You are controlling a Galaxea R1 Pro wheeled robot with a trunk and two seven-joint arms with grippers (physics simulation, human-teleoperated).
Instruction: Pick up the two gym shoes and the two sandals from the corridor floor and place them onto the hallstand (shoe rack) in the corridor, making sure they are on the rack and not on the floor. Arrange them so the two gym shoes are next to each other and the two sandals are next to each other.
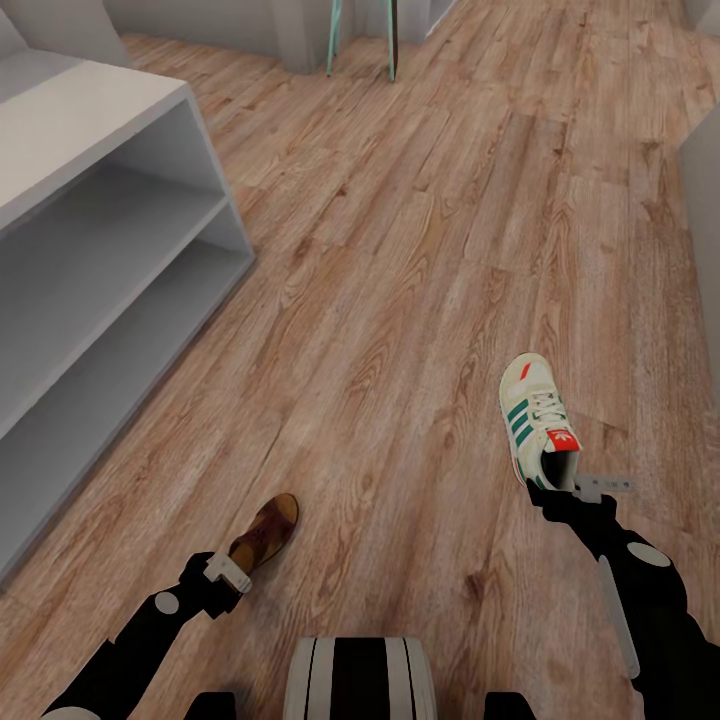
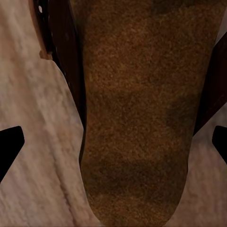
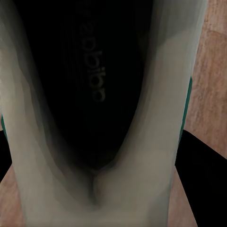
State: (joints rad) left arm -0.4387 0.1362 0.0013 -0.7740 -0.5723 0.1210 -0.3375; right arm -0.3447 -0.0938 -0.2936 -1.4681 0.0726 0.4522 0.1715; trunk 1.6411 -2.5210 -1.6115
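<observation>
**A:** Both arms are loaded and clear of the boards? The left gripper [image 1: 236, 572] has a brown sandal [image 1: 265, 533] by the heel, the right gripper [image 1: 556, 489] a cream gym shoe [image 1: 535, 414] by its collar.

**B:** Loaded, I judge, though whether they are lifted off the floor I cannot tell. In the left wrist view the sandal's insole [image 2: 137, 118] runs between two dark fingertips [image 2: 9, 146] standing wide at either side; whether they press the straps is hidden. In the right wrist view the shoe's heel collar [image 3: 94, 189] sits right up against the camera, so the grip looks closed on it, with the jaw's dark fingers standing wide at either side.

**A:** So the step is carrying, not picking?

**B:** It reads that way: two shoes fetched, placing not yet done. The pale shelf unit [image 1: 120, 260] stands along the corridor floor's [image 1: 400, 250] left side, its near corner well ahead of the sandal.

**A:** Next move?

**B:** Probably a turn left, then setting each shoe in past the shelf's front edge. Open planks lie between arms and shelves; a pale wall edge [image 1: 703, 200] crowds the right.
</observation>
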